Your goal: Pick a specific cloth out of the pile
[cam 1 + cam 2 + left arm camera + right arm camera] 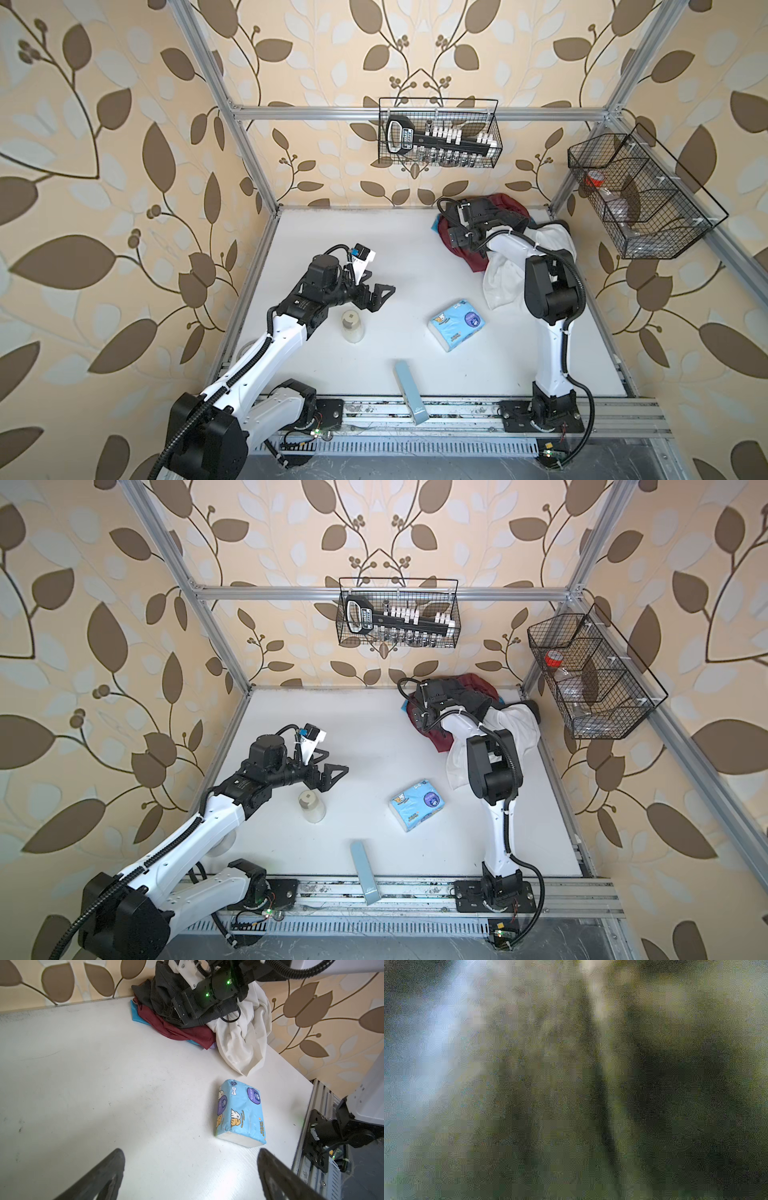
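Zero cloths freed yet: right of centre in a top view, my right gripper (184, 1016) is sunk in the charcoal cloth (162, 993) atop the pile (473, 259), finger state untellable; left gripper's (380, 293) fingers apart, empty.

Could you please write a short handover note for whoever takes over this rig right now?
Left gripper: open and empty, hovering over the table, well away from the pile.
Right gripper: down on the pile in the far right corner, tips buried in the charcoal cloth. Whether it is open or shut cannot be told, and its wrist camera shows only blur.
Things: the charcoal cloth lies on top of the pile, over the maroon cloth and beside the white cloth.
Done: the right gripper is at the charcoal cloth.
Left: confirm the grip, then lift the charcoal cloth clear of the pile.
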Robot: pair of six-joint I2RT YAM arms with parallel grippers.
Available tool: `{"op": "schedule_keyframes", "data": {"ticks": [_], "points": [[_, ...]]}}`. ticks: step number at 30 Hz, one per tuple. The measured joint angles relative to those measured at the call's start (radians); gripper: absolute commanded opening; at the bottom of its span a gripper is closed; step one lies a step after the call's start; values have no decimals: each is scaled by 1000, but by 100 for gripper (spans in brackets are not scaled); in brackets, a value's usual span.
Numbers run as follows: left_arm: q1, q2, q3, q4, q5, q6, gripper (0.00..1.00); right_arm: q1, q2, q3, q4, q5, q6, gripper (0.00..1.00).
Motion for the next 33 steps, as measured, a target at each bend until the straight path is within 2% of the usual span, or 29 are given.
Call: {"op": "schedule_keyframes", "data": {"ticks": [7, 15, 21, 26, 33], "points": [[0, 0, 0, 0, 0, 0, 99, -5, -69, -3, -66, -61, -11, 100], [0, 0, 0, 0, 0, 0, 99, -17, -226, -68, -103, -122, -6, 100], [0, 0, 0, 0, 0, 2, 99, -142, -308, -95, -100, -198, 55, 100], [0, 0, 0, 0, 0, 3, 99, -262, -311, -110, -97, -291, 109, 100], [0, 0, 0, 0, 0, 4, 99, -304, -209, -47, -90, -424, 161, 100]]}}
